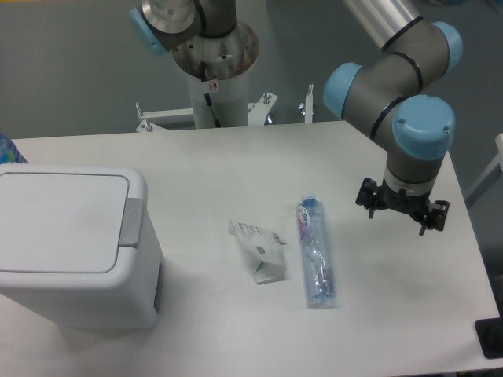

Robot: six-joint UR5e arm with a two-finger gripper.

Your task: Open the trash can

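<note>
The trash can is a large white boxy bin standing at the left side of the table. Its flat lid lies shut, with the grey push tab along its right edge. My gripper hangs far to the right, above the table's right part and well apart from the bin. The camera looks down on the wrist, and the black fingers stick out, spread wide, on either side. Nothing shows in its grasp.
A clear plastic bottle lies on the table between bin and gripper. A crumpled white carton lies just left of it. The arm's base column rises behind the table. The table's right edge is close to the gripper.
</note>
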